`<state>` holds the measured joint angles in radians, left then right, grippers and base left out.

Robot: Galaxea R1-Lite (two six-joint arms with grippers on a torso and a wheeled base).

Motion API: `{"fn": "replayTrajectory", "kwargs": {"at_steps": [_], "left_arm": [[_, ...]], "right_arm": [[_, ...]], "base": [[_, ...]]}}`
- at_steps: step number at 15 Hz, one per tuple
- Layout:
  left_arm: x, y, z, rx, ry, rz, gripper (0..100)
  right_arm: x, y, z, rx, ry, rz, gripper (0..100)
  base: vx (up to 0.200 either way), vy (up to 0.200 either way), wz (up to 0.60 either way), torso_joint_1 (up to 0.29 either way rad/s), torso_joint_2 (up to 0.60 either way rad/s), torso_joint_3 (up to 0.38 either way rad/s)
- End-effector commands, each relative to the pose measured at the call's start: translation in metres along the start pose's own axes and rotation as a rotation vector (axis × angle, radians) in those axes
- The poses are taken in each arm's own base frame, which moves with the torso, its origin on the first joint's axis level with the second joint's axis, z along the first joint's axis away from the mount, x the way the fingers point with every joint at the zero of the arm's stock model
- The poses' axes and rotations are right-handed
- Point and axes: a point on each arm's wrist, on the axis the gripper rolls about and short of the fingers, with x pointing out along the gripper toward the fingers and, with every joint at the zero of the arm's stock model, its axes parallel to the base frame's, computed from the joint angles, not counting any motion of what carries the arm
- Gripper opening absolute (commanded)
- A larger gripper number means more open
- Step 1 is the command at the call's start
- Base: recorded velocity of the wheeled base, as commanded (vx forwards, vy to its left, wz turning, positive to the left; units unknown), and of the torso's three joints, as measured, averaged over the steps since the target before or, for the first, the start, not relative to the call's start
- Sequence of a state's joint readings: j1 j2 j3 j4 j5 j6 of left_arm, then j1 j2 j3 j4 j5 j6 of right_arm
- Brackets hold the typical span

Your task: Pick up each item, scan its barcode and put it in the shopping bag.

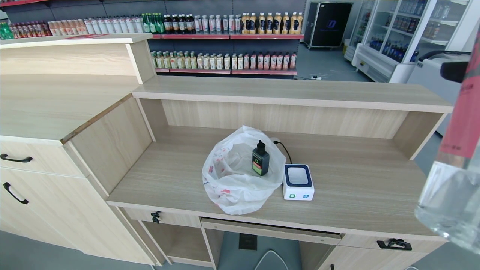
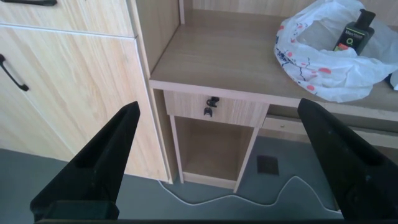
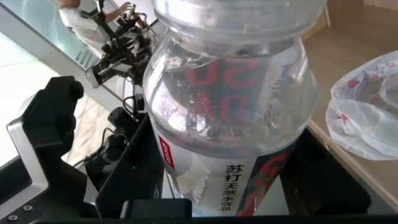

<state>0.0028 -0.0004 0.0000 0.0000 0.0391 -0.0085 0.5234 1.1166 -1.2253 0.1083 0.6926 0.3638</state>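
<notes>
One clear bottle (image 1: 453, 187), one dark bottle (image 1: 260, 160), one bag (image 1: 232, 187), one scanner (image 1: 298, 182)

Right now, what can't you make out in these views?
1. Clear bottle: head view, right edge cuts it off; right wrist view, too close to find its barcode.
2. Shopping bag, bottom: head view, hidden by its near wall.
3. Scanner cable, far end: head view, behind the bag.
4. Dark bottle, base: left wrist view, behind the bag's rim.
</notes>
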Motion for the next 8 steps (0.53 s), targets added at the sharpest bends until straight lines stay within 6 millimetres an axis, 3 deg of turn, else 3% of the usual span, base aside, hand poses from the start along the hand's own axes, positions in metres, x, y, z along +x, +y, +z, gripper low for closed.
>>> {"fn": "replayTrajectory", "kwargs": {"at_steps": [1, 8], "left_arm": [[0.0000, 0.0000, 0.0000, -0.001, 0.000, 0.001, 100], [0.0000, 0.0000, 0.0000, -0.001, 0.000, 0.001, 100]], "right_arm": [[0.0104, -0.0050, -0.0036, 0.002, 0.031, 0.015, 0], [0.0197, 0.0004, -0.0012, -0.022, 0.048, 0.076, 0]], "base": [[0.000, 0.000, 0.00, 0.000, 0.00, 0.000], [0.000, 0.000, 0.00, 0.000, 0.00, 0.000]]}}
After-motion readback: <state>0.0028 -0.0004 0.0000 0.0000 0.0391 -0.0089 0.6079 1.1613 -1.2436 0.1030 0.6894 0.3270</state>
